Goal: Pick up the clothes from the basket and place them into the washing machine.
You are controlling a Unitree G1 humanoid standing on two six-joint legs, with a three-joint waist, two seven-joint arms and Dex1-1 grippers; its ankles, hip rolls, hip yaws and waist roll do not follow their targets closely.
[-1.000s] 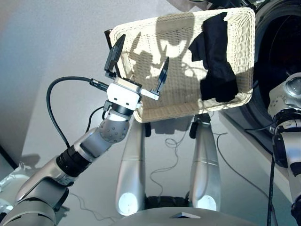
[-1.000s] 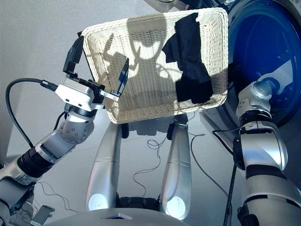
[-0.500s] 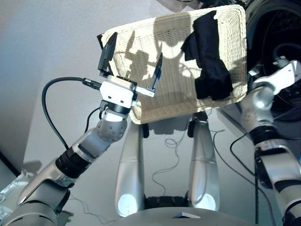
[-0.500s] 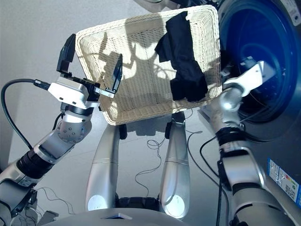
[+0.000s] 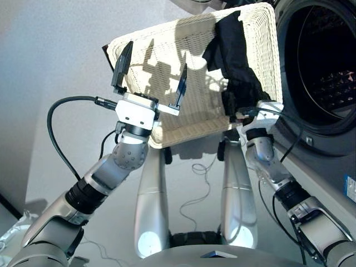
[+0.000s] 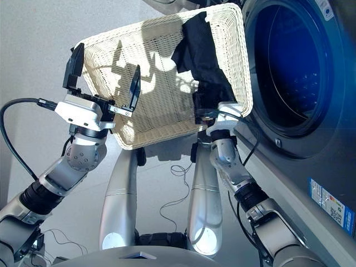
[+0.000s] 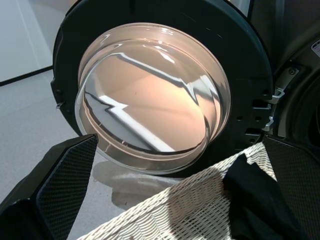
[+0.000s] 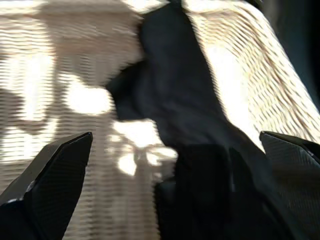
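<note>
The cream wicker basket (image 5: 189, 132) stands in front of me, tilted in the picture. One of the clothes, a long black garment (image 5: 231, 50), lies along its right side. My left gripper (image 5: 154, 62) is open over the basket's left part with nothing between its fingers. My right gripper (image 8: 175, 137) is open at the basket's near right corner, and the black garment's lower end lies just ahead between its fingers. The dark grey washing machine (image 5: 328, 139) is on the right with its drum hole (image 5: 322, 67) uncovered. Its glass porthole door (image 7: 150, 95) stands swung open beyond the basket.
A black cable (image 5: 61, 128) loops from my left wrist. Thin wires (image 5: 197, 183) trail on the grey floor below the basket. A blue label (image 6: 328, 203) sits on the machine's front panel, close to my right forearm.
My right arm has swung in from beside the machine to the basket's near right corner, over the black garment. The left gripper has stayed open over the basket. The view has shifted.
</note>
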